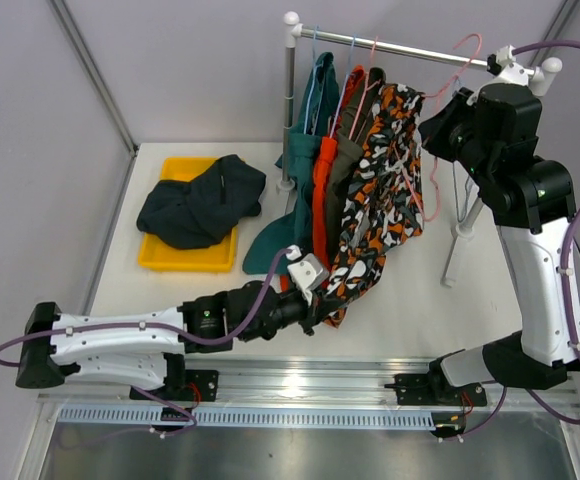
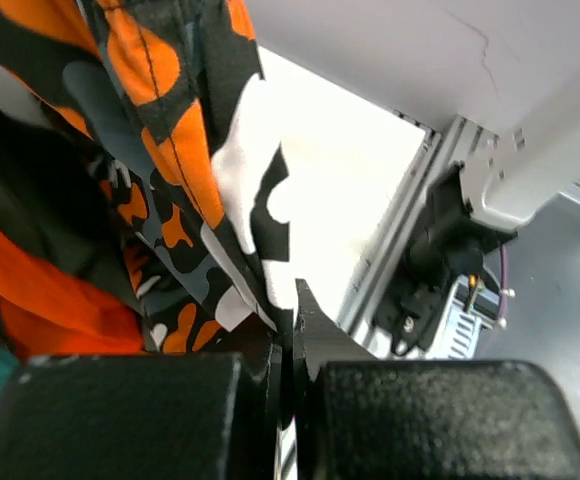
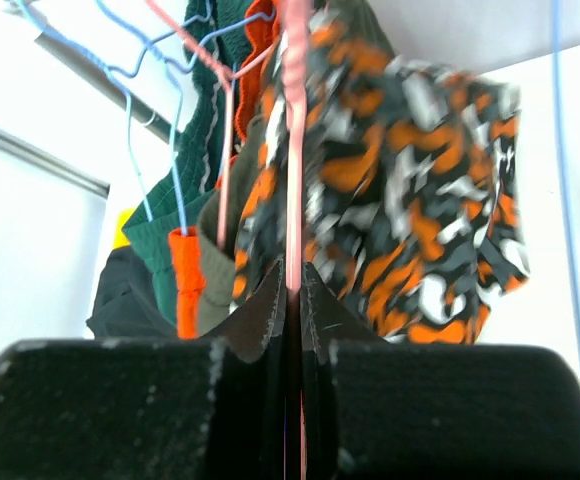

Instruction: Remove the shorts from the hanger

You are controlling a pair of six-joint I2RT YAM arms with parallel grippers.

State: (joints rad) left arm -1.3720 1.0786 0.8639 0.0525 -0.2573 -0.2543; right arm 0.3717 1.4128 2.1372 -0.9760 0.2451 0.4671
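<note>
Left gripper (image 2: 292,312) is clamped on the bottom hem of the orange-black-white camouflage-print fabric shorts (image 1: 380,190), and right gripper (image 3: 293,275) is pinched shut on the thin pink wire hanger (image 3: 294,150) that carries them clear of the metal rail (image 1: 400,48). The shorts run long and slanted, up and away from the left fingers towards the right ones by the waistband. So it looks like a move up that line towards the hanger, with the left arm on the cloth while the right steadies the wire.
</note>
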